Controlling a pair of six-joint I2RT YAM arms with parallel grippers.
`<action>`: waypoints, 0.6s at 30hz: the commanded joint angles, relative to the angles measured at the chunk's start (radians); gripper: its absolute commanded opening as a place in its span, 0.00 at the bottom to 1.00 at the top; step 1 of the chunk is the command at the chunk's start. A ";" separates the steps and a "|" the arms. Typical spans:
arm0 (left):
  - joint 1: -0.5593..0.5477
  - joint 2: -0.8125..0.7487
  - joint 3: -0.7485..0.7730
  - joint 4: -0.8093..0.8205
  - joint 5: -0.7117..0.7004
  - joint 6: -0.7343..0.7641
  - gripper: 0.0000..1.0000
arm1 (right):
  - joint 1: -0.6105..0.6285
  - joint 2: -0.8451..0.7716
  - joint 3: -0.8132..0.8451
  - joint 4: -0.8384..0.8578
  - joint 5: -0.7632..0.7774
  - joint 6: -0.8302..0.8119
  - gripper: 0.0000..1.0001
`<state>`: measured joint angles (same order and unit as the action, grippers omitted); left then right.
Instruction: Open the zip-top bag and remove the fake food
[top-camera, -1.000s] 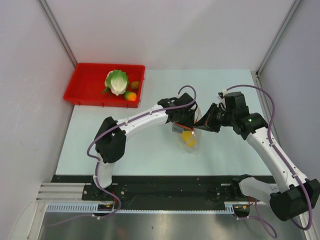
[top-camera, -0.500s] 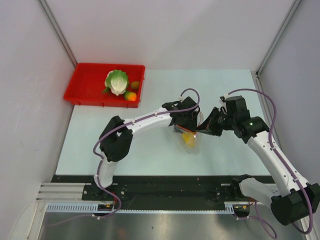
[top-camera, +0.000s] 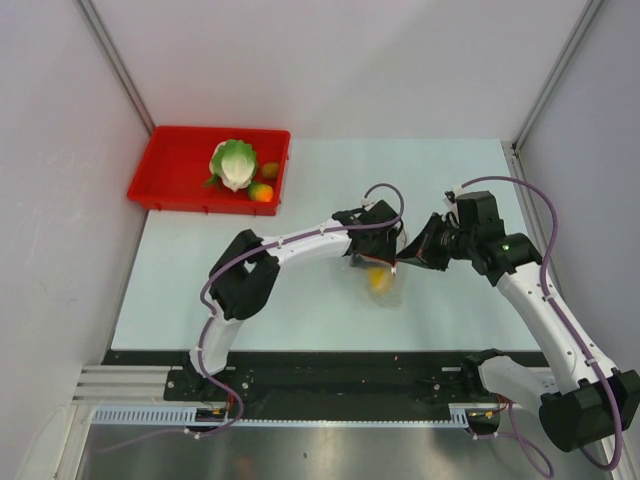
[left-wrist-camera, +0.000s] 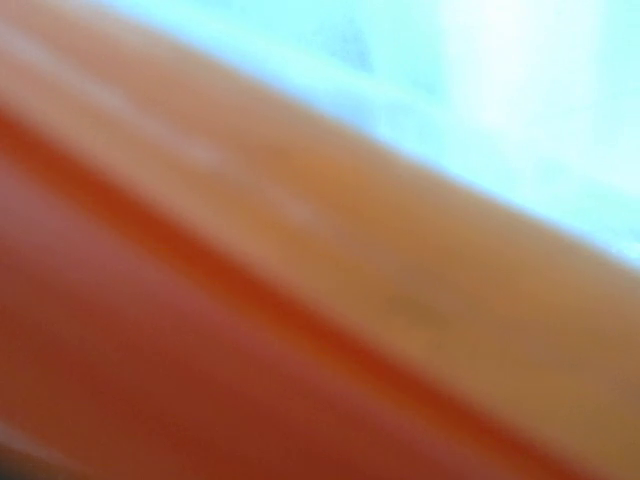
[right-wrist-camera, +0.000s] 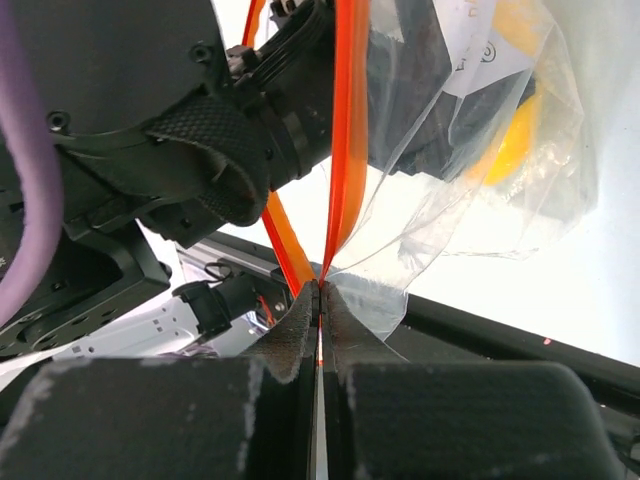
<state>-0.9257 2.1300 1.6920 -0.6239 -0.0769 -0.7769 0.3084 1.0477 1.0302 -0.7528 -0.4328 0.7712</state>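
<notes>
right gripper (right-wrist-camera: 320, 292) pinching zip-top bag (right-wrist-camera: 455, 215) mouth, yellow piece (right-wrist-camera: 515, 150) inside

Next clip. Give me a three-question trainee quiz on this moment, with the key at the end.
1. True or false: the right claw is shut on the bag's zip strip.
2. Which food shows inside the bag? A lettuce; B yellow piece; C orange-red fruit.
3. Fill in: the red tray sits at the table's far-____ corner.
Key: 1 true; 2 B; 3 left.
</notes>
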 joint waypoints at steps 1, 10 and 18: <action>-0.004 0.039 -0.015 0.003 -0.024 0.030 0.69 | -0.008 -0.008 0.004 -0.034 0.005 -0.055 0.00; -0.004 -0.071 -0.022 0.043 0.011 0.111 0.04 | -0.006 0.008 0.004 -0.065 0.031 -0.160 0.00; -0.001 -0.182 0.017 0.030 0.221 0.114 0.00 | 0.017 -0.031 0.005 -0.089 0.131 -0.282 0.00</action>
<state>-0.9264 2.0796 1.6691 -0.5972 -0.0048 -0.6746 0.3092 1.0534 1.0298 -0.8318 -0.3656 0.5831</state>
